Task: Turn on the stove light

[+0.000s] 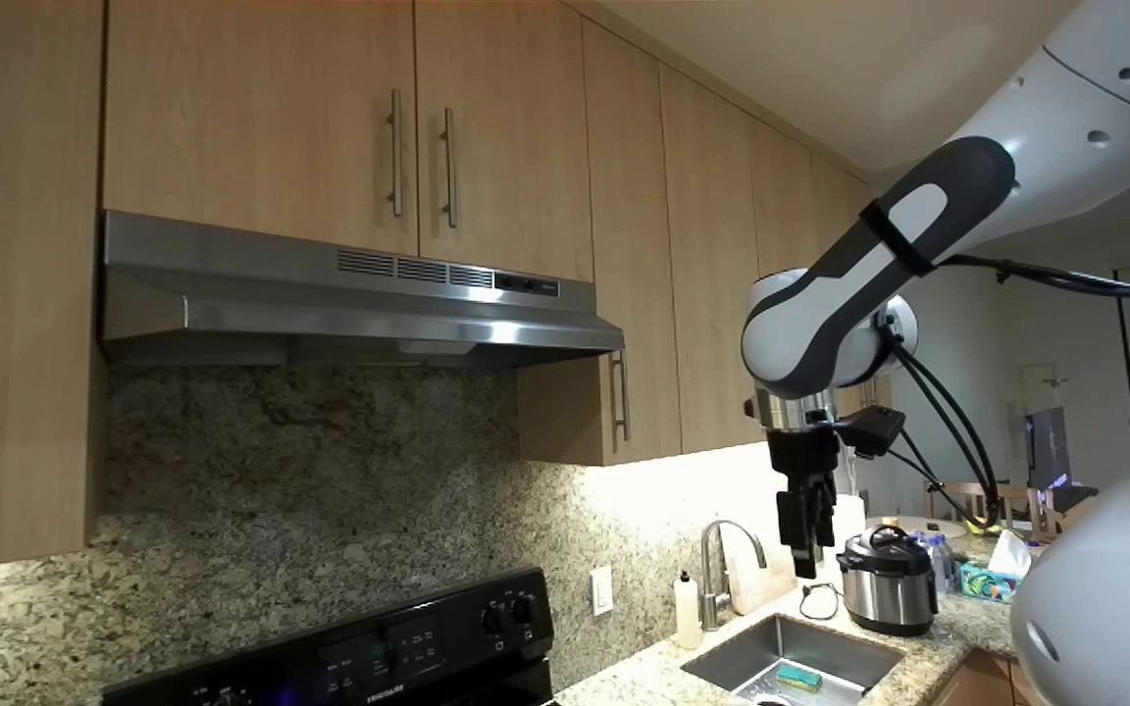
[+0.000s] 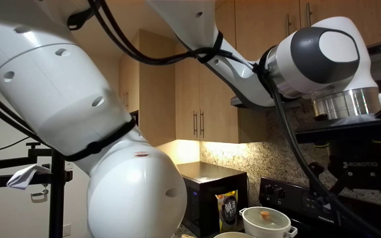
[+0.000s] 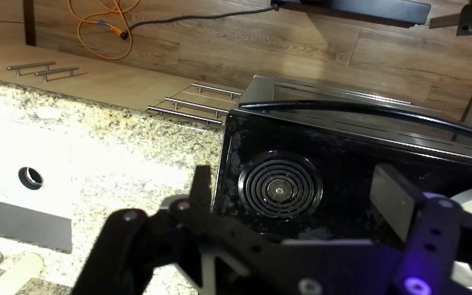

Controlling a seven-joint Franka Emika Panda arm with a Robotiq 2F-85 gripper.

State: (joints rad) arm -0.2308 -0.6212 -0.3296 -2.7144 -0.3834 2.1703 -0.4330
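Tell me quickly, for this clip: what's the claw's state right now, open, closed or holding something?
Claw: open, with a wide gap showing in the wrist view, holding nothing.

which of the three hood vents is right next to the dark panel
The rightmost vent, as pictured in an exterior view: it borders the dark panel, while the middle vent and the leftmost vent lie farther from it.

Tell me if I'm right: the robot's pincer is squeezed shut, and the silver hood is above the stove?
Not quite: the pincer is open, not squeezed shut. The wrist view shows its fingers apart. The silver hood is above the stove, as you said.
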